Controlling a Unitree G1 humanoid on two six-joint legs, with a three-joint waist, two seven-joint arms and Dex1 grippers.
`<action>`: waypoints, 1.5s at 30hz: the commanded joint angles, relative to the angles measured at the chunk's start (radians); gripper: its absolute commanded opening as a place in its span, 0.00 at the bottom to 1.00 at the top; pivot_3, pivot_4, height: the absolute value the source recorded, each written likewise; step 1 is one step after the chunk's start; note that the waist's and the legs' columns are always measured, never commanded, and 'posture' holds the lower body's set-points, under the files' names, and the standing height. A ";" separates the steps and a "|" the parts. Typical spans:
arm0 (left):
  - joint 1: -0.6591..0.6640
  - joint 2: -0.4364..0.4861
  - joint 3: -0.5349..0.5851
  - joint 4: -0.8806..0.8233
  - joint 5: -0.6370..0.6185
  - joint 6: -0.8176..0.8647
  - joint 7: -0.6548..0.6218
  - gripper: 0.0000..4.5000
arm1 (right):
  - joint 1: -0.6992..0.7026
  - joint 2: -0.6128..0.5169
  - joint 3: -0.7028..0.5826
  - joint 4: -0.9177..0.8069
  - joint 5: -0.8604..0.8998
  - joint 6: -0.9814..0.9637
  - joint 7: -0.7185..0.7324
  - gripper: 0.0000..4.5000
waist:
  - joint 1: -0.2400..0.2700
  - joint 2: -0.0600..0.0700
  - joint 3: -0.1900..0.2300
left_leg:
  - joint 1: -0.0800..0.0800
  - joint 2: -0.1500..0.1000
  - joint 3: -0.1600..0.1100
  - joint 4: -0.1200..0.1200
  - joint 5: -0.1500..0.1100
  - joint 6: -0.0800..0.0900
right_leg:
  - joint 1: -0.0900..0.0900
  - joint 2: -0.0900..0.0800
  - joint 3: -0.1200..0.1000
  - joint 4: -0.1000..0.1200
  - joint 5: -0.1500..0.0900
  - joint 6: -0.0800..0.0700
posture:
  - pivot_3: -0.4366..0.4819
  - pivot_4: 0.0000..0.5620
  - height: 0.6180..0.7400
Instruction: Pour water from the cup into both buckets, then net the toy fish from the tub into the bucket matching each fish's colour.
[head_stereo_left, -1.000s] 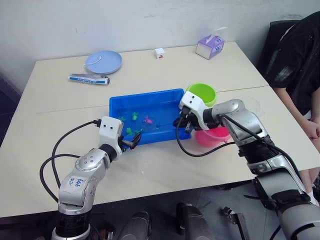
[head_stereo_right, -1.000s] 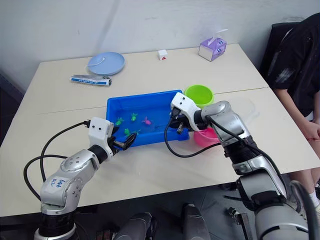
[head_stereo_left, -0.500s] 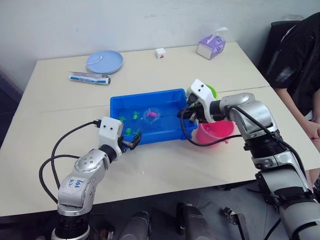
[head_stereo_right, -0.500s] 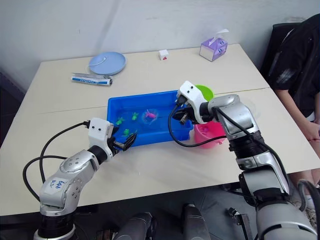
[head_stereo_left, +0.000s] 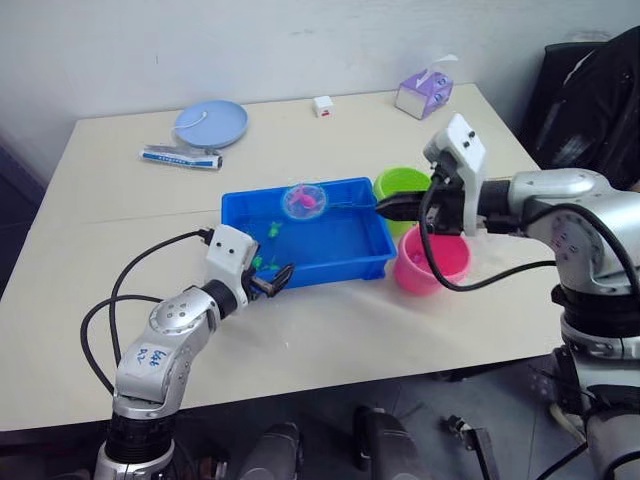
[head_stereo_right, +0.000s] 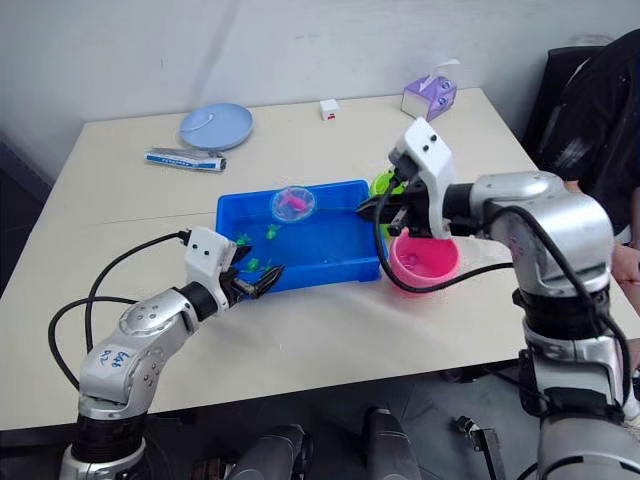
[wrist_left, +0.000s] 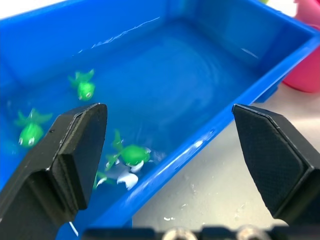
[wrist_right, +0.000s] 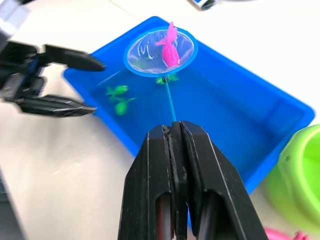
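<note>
1. A pale bench (head_stereo_left: 330, 330) stands against a light wall, with a person in black (head_stereo_left: 600, 110) seated at its right end.
2. The blue tub (head_stereo_left: 345, 240) sits near the middle of the bench and holds shallow water.
3. Green fish (wrist_left: 131, 155) lie in the tub's water toward its left end, near the left tool.
4. The right tool (wrist_right: 176, 150) is above the right end of the tub, fingers pressed together on the thin stick of the net (wrist_right: 160, 52).
5. The net's hoop is held above the tub's far rim, clear of the water, with a pink fish (wrist_right: 170, 47) lying in it.
6. The green bucket (head_stereo_left: 402, 187) stands just beside the tub's right end, at the far corner.
7. The pink bucket (head_stereo_left: 432, 262) stands just beside the tub's near right corner, in front of the green one and below the right tool.
8. The left tool (wrist_left: 170, 150) hovers at the tub's near left edge, fingers spread wide and holding nothing.
9. At the far left of the bench lie a round pale-blue plate (head_stereo_left: 210, 122) and, just in front of it, a tube (head_stereo_left: 180, 157).
10. A small white cube (head_stereo_left: 321, 105) and a purple tissue box (head_stereo_left: 420, 95) sit along the far edge.
</note>
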 joint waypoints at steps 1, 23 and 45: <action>-0.035 0.023 -0.002 0.021 -0.009 -0.038 -0.042 0.95 | 0.005 -0.016 -0.119 -0.124 0.077 0.074 -0.052 0.17 | 0.000 0.000 0.000 | 0.000 0.000 0.000 0.000 0.000 0.000 | 0.000 0.000 0.000 0.000 0.000 0.000 | 0.48 0.27 1.00; -0.270 0.038 -0.104 0.398 -0.003 -0.286 -0.332 0.95 | 0.653 -0.193 -0.569 -0.550 0.130 -0.072 -0.212 0.17 | 0.026 0.000 0.000 | 0.001 0.000 0.002 -0.002 0.000 0.001 | 0.001 0.000 0.000 0.000 0.000 0.000 | 0.48 0.27 1.00; -0.350 0.001 -0.144 0.498 0.012 -0.345 -0.387 0.95 | 1.113 -0.203 -0.648 -0.508 -0.197 -0.645 -0.222 0.17 | 0.027 -0.001 0.000 | 0.002 0.000 0.002 0.000 0.001 0.001 | 0.002 0.000 0.000 0.000 0.000 0.001 | 0.48 0.27 1.00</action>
